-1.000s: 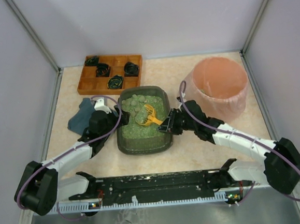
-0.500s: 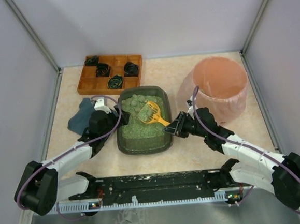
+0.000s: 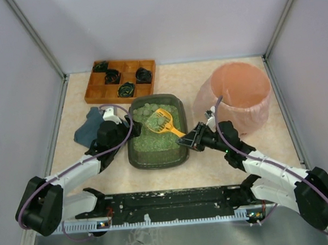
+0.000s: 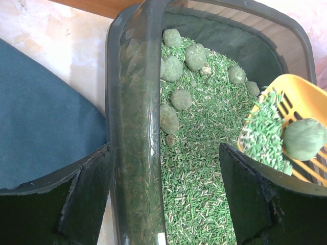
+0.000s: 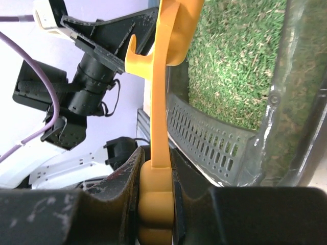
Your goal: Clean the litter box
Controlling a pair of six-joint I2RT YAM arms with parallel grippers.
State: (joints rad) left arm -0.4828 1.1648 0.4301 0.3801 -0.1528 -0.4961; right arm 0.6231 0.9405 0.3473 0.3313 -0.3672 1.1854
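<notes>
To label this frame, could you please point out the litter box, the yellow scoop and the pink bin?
litter box point(image 3: 156, 163), top view, on its near rim.
yellow scoop point(image 3: 159, 121), top view, on its slotted head.
pink bin point(image 3: 253, 117), top view, on its front wall.

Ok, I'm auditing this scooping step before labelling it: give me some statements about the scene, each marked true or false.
The right gripper is shut on the yellow scoop's handle. True.
The scoop is empty. False: it carries green litter and a round clump.
The left gripper's fingers straddle the litter box's left rim. True.
The scoop lies buried in the litter. False: it hangs above the litter.
A blue cloth lies right of the box. False: the cloth lies on its left.
</notes>
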